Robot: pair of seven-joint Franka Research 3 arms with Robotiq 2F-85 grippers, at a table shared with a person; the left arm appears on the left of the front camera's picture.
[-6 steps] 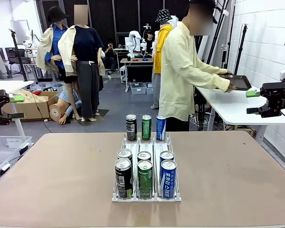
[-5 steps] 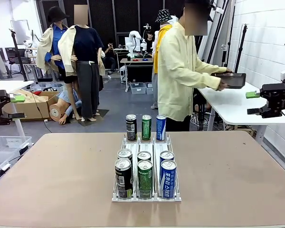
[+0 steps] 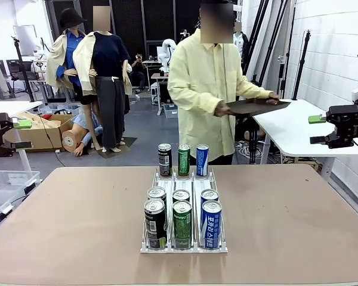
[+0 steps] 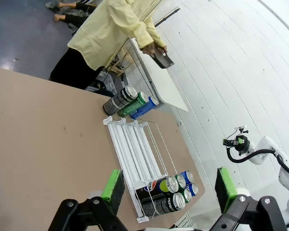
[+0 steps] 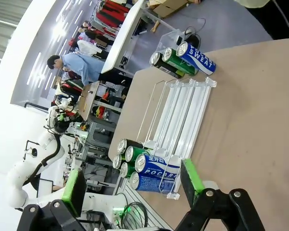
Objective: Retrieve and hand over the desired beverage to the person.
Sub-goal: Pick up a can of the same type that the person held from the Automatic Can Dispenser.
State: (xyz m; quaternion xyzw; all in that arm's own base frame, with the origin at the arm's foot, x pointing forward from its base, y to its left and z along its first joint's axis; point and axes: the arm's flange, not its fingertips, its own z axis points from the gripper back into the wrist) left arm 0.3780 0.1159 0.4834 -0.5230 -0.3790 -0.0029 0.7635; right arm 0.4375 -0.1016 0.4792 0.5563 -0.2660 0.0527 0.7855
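Note:
A clear three-lane rack stands mid-table with black, green and blue cans at its near end. Three more cans, one of each colour, stand at its far end. The person in a pale-yellow shirt stands beyond the far edge, holding a dark tray. My left gripper hangs open off the table's left side. My right gripper hangs open off the right side. The left wrist view looks past my left gripper down on the rack.
The brown table has wide bare areas either side of the rack. A white side table stands at the back right behind my right gripper. A clear bin and cardboard boxes sit on the floor at the left.
The person has turned from the white side table to face my table, carrying the dark tray. Both grippers and the cans are unmoved.

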